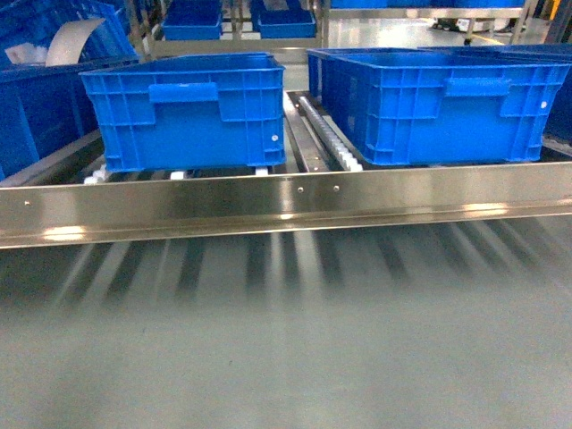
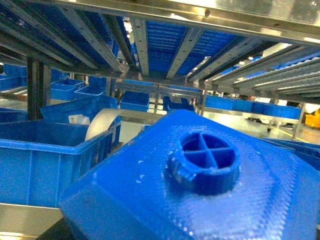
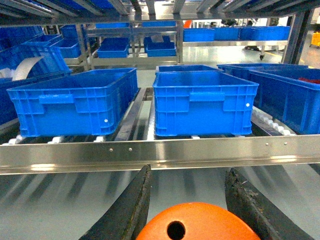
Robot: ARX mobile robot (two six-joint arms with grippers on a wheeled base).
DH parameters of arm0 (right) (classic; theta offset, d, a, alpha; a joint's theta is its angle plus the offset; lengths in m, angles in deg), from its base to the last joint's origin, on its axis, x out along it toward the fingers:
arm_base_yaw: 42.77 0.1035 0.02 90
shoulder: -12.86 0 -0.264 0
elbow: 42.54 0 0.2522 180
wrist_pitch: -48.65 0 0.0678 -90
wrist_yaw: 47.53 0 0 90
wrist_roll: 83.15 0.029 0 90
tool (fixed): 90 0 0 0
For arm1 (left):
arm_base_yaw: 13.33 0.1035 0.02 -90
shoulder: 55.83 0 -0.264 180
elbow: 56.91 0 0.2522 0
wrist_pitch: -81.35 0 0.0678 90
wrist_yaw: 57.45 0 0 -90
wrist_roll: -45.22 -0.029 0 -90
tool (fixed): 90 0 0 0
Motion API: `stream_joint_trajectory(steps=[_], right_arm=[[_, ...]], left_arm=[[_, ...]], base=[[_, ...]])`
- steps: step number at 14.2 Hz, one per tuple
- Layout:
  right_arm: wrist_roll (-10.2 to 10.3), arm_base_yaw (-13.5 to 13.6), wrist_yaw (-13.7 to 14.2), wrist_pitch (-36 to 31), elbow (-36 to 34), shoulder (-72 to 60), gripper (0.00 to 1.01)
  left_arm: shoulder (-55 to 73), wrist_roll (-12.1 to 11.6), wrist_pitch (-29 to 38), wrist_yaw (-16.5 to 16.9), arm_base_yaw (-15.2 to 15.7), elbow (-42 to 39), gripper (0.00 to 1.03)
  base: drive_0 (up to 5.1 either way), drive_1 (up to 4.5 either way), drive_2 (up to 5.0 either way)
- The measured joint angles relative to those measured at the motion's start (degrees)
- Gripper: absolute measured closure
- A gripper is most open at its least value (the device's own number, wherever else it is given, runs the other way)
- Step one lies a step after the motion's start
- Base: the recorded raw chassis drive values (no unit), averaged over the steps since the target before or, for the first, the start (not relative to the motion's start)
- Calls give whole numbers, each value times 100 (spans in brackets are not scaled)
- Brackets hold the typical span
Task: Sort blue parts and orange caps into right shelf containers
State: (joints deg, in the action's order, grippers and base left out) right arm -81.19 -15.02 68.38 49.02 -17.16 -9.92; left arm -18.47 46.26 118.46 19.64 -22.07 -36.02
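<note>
Jaws tight either side of orange cap (image 3: pixel 195 225).

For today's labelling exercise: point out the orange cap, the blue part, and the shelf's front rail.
orange cap (image 3: pixel 197 222): right wrist view, on its flat top beside the hole.
blue part (image 2: pixel 207 162): left wrist view, on its round cross-ribbed boss.
shelf front rail (image 1: pixel 286 201): head view, on the rail's shiny middle face.
</note>
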Motion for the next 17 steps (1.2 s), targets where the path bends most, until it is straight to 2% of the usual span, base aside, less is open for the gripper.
stream_joint_trajectory(steps=[7,11,17], right_arm=[[0,0,0,7,0,2,61],[0,0,37,9,0,0,61],[0,0,33,11,0,2,61]], left_arm=[[-4,-2,15,4,9,0,44],[-4,0,17,37,-11,0,44],[-31,-2,15,26,-11,0,44]], base=[[492,-249,-249],[28,28,28],[5,414,-404]])
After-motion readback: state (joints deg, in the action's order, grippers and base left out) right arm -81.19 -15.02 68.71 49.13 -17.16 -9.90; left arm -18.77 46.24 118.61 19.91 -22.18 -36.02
